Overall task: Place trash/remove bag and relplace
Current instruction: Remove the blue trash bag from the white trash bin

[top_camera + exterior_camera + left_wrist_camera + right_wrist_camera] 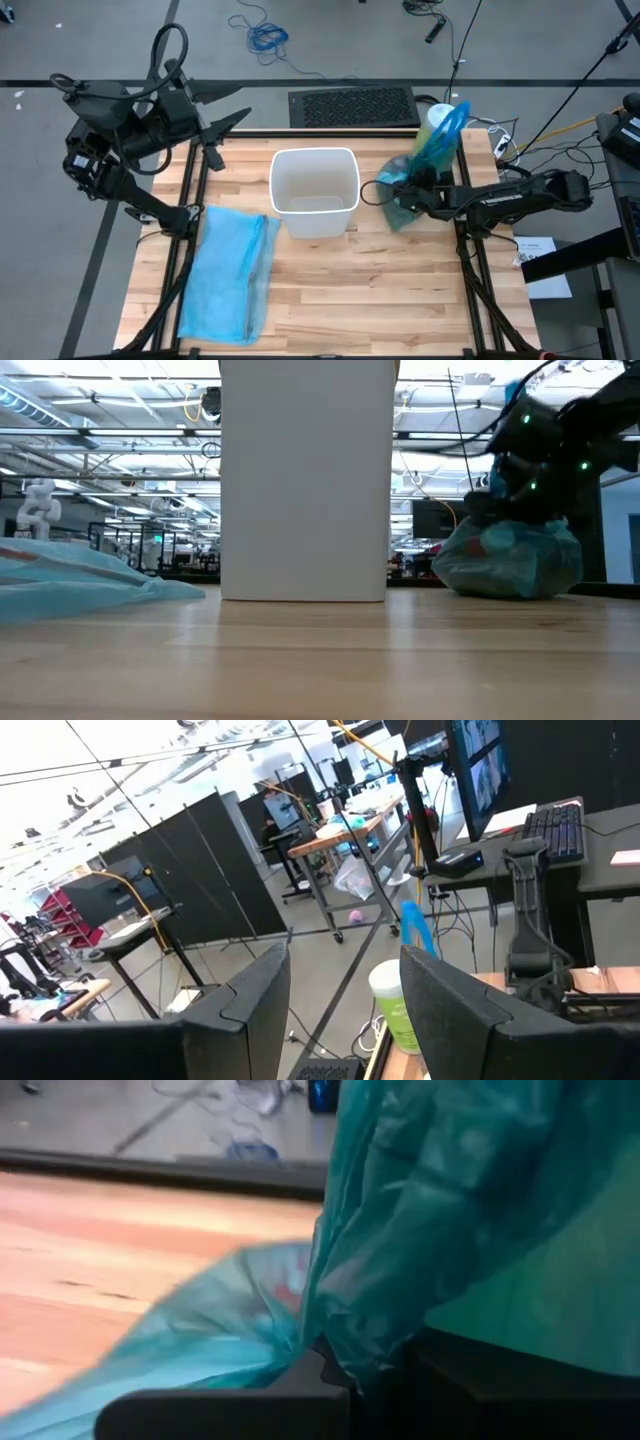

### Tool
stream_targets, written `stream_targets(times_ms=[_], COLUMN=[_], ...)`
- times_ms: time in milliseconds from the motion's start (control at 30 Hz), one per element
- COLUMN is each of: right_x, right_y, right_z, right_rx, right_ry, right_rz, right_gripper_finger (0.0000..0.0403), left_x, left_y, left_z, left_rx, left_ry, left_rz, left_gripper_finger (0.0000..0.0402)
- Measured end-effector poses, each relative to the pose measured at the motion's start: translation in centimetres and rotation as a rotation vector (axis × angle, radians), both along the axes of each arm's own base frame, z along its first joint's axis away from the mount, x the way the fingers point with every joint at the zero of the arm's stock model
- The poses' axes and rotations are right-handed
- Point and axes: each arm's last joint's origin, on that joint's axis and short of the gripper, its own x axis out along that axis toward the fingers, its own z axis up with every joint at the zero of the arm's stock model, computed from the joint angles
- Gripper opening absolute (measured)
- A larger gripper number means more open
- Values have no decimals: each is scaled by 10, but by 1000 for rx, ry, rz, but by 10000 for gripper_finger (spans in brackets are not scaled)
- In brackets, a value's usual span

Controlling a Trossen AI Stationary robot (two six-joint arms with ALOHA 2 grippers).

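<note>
Here the right gripper (405, 197) clamps the teal bag (425, 165) at the bin's (315, 192) three o'clock. The left gripper (232, 108), at eleven o'clock, hangs open. The pale blue liner (228, 272) apparently lies flat at seven o'clock.

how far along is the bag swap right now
Done: the full green bag is out of the white bin and sits on the table beside it. In hand: the right hand is shut on that bag. Left: the blue bag lies flat, unfitted; the left hand waits open.
</note>
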Motion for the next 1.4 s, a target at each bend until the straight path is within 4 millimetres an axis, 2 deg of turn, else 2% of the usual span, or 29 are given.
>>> stream_targets(times_ms=[300,533,667,767,1100,1267,1400], right_x=[-3,-6,-6,-5,3,3,7], right_y=[-12,-8,-6,-6,5,9,15], right_z=[-21,-17,2,22,84,103,114], right_rx=[116,190,192,190,186,208,239], right_ry=[76,113,173,225,300,312,294], right_rz=[-66,-14,16,35,163,203,288], right_gripper_finger=[0,0,5,23,135,184,205], left_x=[0,0,0,0,3,2,3], left_y=[0,0,0,0,0,1,1], left_z=[-2,-11,-12,-13,-19,-19,-19], left_rx=[-22,-47,-47,-59,-53,-53,-53], left_ry=[14,86,92,96,153,152,152], left_rz=[-1,1,2,3,42,46,46], left_gripper_finger=[185,185,185,185,185,185,185])
